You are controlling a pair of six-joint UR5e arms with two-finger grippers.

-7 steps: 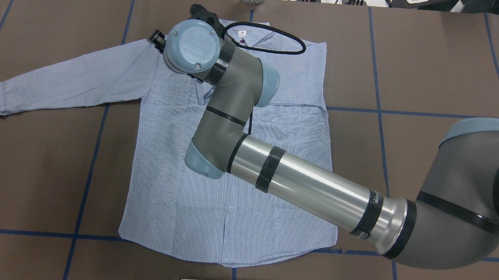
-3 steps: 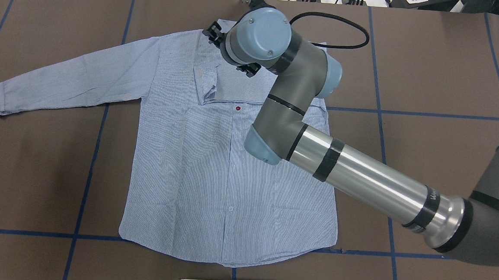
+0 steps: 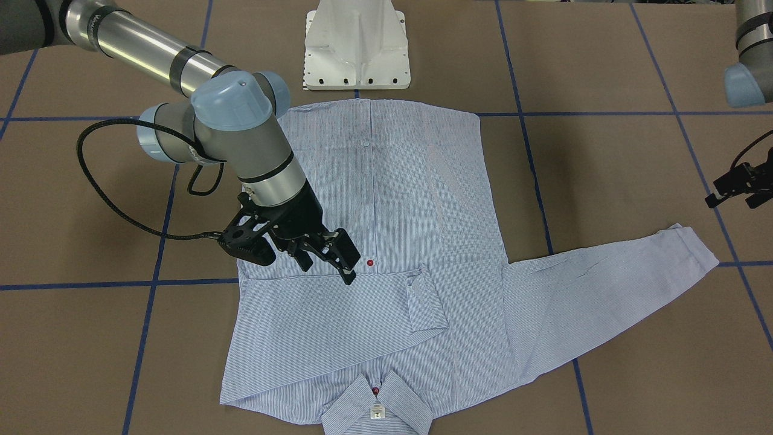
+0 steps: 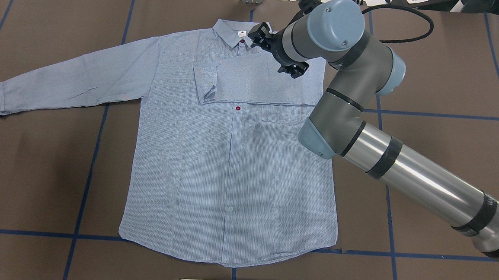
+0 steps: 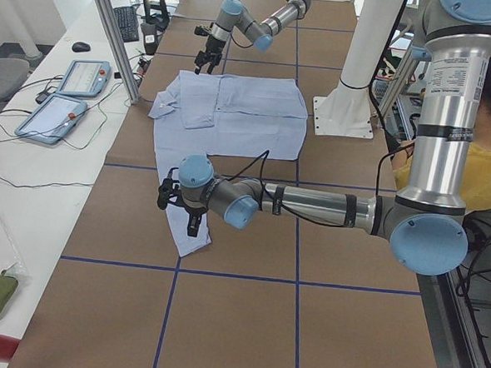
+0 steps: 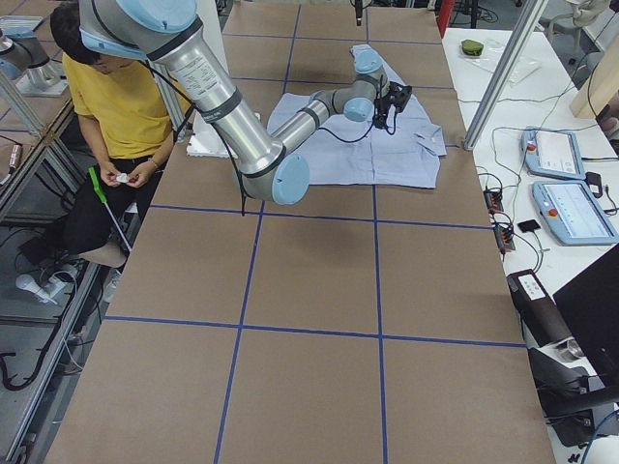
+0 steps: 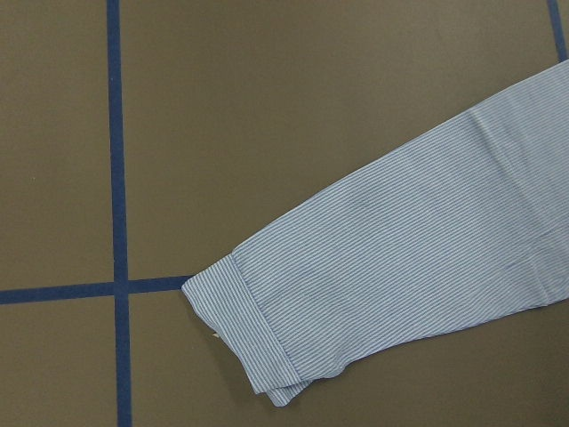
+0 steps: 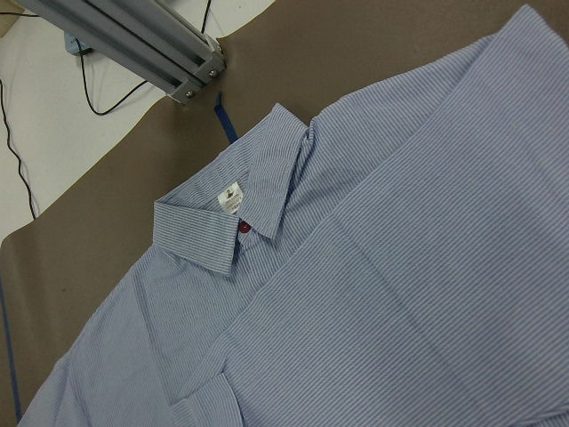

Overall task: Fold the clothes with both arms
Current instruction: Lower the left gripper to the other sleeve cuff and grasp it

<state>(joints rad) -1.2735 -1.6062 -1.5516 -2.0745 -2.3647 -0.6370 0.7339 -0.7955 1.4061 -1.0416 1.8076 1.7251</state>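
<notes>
Light blue striped button-up shirt (image 4: 230,177) lies flat, one sleeve folded across its chest. Right black gripper (image 3: 326,264), jaws apart, empty, above it; left gripper (image 3: 738,183): jaws apart too.

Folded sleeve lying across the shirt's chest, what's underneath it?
Under the sleeve lies only the upper front of the shirt. The collar shows above it and one red button just below its edge. The placket stretch between them, and any buttons there, is covered.
</notes>
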